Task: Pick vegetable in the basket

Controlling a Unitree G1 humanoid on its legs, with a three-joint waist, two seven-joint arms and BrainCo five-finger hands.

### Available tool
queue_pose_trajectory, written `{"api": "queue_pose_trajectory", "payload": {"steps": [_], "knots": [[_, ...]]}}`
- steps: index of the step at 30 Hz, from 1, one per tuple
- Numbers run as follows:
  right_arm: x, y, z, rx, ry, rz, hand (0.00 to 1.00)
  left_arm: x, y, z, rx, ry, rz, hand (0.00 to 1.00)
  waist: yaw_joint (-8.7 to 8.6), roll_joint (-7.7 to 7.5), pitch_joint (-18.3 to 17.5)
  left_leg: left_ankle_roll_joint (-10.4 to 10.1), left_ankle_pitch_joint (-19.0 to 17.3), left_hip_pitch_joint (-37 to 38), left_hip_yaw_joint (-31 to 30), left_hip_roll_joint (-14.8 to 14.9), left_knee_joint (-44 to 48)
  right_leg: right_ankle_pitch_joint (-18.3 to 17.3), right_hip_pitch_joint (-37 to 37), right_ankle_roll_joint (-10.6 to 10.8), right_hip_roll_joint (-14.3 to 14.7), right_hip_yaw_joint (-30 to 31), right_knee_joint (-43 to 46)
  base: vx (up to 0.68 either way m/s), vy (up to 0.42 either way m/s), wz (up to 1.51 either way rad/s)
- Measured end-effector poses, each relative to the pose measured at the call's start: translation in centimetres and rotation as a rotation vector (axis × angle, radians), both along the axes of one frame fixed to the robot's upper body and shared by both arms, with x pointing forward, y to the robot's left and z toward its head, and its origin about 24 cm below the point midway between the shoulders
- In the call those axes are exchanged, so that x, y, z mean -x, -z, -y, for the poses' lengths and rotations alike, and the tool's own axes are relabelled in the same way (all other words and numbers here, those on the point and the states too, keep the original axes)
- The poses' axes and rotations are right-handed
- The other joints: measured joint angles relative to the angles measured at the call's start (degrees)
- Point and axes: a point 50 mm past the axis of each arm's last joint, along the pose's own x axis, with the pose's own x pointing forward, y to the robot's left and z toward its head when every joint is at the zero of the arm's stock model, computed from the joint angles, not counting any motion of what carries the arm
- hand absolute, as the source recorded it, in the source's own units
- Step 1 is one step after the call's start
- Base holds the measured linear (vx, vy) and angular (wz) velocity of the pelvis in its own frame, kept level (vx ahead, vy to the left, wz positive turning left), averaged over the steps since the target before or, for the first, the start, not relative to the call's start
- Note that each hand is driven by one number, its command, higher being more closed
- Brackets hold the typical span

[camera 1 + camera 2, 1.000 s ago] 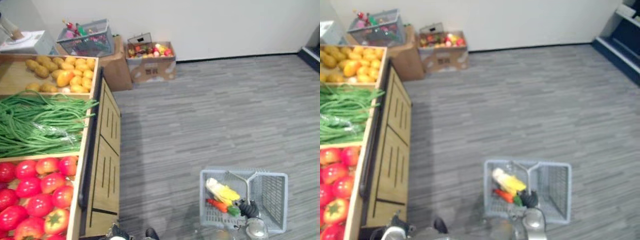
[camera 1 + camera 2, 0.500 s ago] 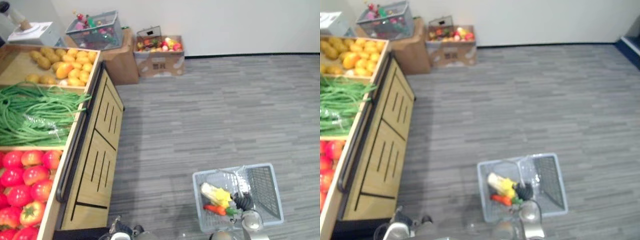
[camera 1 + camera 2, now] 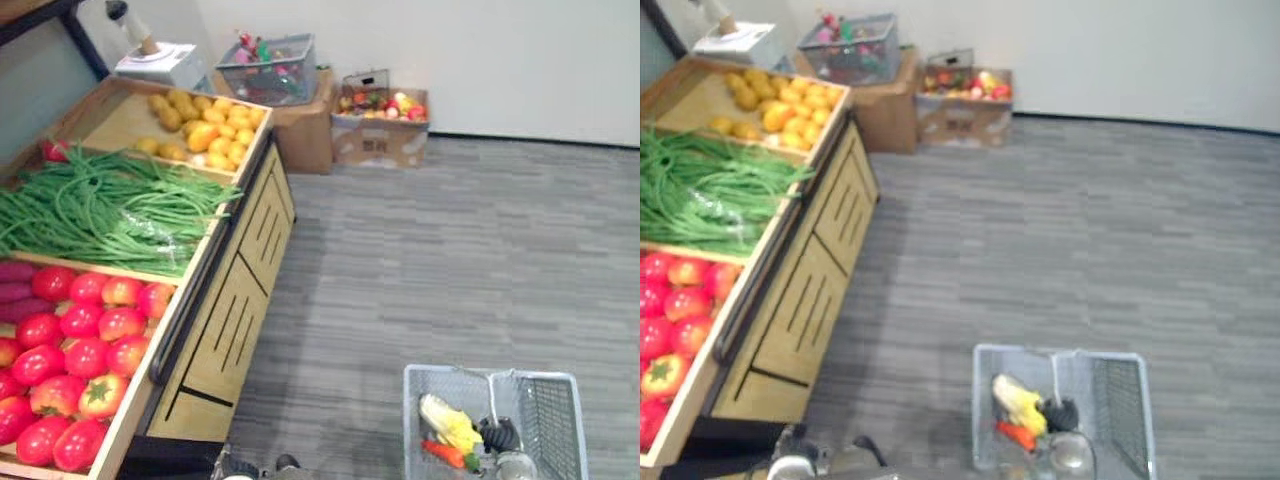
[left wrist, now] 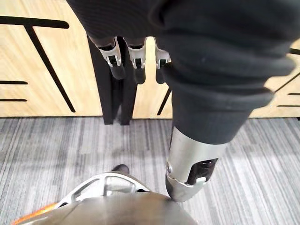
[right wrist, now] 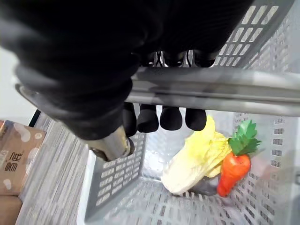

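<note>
Since the earlier frame the camera has swung toward the wooden stand (image 3: 240,320); the basket (image 3: 556,415) sits at 5 o'clock.
Right hand (image 5: 171,117) curls round its smooth grey handle (image 5: 225,89); left hand (image 4: 136,58) hangs slack, empty. On the rigid mesh lie a leafy cabbage (image 5: 197,161) and glossy carrot (image 5: 233,171). Keep it level, reach for round tomatoes (image 3: 80,350) at 8 o'clock.

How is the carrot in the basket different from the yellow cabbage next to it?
The carrot is orange with a green leafy top; the cabbage is pale yellow. The cabbage is bigger than the carrot. The carrot looks smooth and pointed, the cabbage ruffled and leafy. Both lie side by side in the grey basket.
</note>
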Motion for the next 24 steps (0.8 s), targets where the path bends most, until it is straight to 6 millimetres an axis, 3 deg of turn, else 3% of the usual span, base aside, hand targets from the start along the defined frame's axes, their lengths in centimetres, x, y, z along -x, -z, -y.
{"api": "queue_pose_trajectory", "payload": {"steps": [1,2,3,4,5,7,12,14,19,24], "knots": [[-0.1,-0.1,-0.2,-0.006,-0.005,0.012,1.00,0.3,0.1,0.0,-0.002,-0.012,-0.005,0.00,0.04,-0.29,-0.15,-0.33,1.03,0.93,-0.05,-0.47,-1.44,1.58,1.24,-0.53,1.84,0.20,-7.98,-0.06,-0.033,0.18],[-0.2,-0.1,-0.7,-0.021,-0.003,0.035,1.00,0.8,0.0,-0.9,-0.023,-0.040,-0.012,0.00,-0.01,-2.83,-0.13,-0.92,2.05,2.55,-0.55,-2.66,-4.19,9.74,1.78,0.48,1.97,-0.04,-13.78,-0.02,0.004,0.48],[0.8,0.2,-0.1,-0.013,0.024,0.010,1.00,0.8,0.2,-0.4,-0.009,-0.036,-0.028,0.00,-0.62,-0.92,-1.09,-1.54,2.14,3.93,-1.10,-2.70,-7.28,9.61,2.83,0.40,2.53,-1.16,-13.12,0.04,0.035,0.50],[1.3,0.4,0.4,-0.003,0.038,-0.011,1.00,0.8,0.3,0.1,0.004,-0.036,-0.028,0.00,-0.52,-1.06,-1.47,-1.95,2.81,4.56,-1.28,-2.98,-8.54,9.57,2.74,0.37,2.57,-1.33,-12.91,0.10,0.068,0.32],[1.6,0.5,1.2,0.011,0.044,-0.027,1.00,1.0,0.5,0.8,0.021,-0.043,-0.027,0.00,0.19,0.15,-1.97,-1.98,3.01,5.38,-1.35,-3.76,-9.63,9.37,2.76,0.64,2.14,-1.27,-12.55,0.08,0.060,-0.04],[1.8,0.7,1.7,-0.007,0.084,-0.035,1.00,1.2,0.6,1.1,0.031,-0.044,-0.032,0.00,0.04,0.90,-2.00,-1.98,3.00,5.42,-1.85,-5.52,-9.79,8.98,2.55,1.14,0.46,-1.34,-11.51,0.06,0.053,0.02],[2.7,1.9,-0.4,-0.140,0.164,-0.059,1.00,0.9,0.5,1.2,0.026,-0.001,-0.022,0.00,0.24,0.49,-1.93,-1.78,2.86,4.33,-3.92,-7.50,-9.88,8.70,0.93,1.09,-2.32,-2.70,-7.99,0.02,0.058,0.15],[2.6,1.9,-0.1,-0.156,0.197,-0.035,1.00,0.5,0.3,1.0,0.018,0.023,-0.005,0.00,0.28,-0.32,-1.63,-1.56,2.72,3.55,-5.54,-8.56,-9.95,7.90,0.67,1.76,-3.48,-3.37,-7.04,0.01,0.029,0.28],[2.8,2.3,-0.2,-0.161,0.206,-0.044,1.00,0.8,0.4,0.6,0.047,-0.035,0.016,0.00,1.47,-1.01,-1.35,-1.47,2.68,3.04,-6.88,-8.64,-10.35,6.66,0.40,1.74,-3.44,-2.82,-6.81,-0.02,-0.003,0.07],[3.6,2.7,-0.2,-0.166,0.234,-0.065,1.00,1.8,0.8,0.6,0.079,-0.115,0.004,0.00,1.56,-0.72,-1.63,-1.27,2.82,2.30,-8.22,-8.58,-10.36,6.50,0.41,1.44,-3.04,-2.98,-7.68,-0.03,-0.012,0.07]]}}
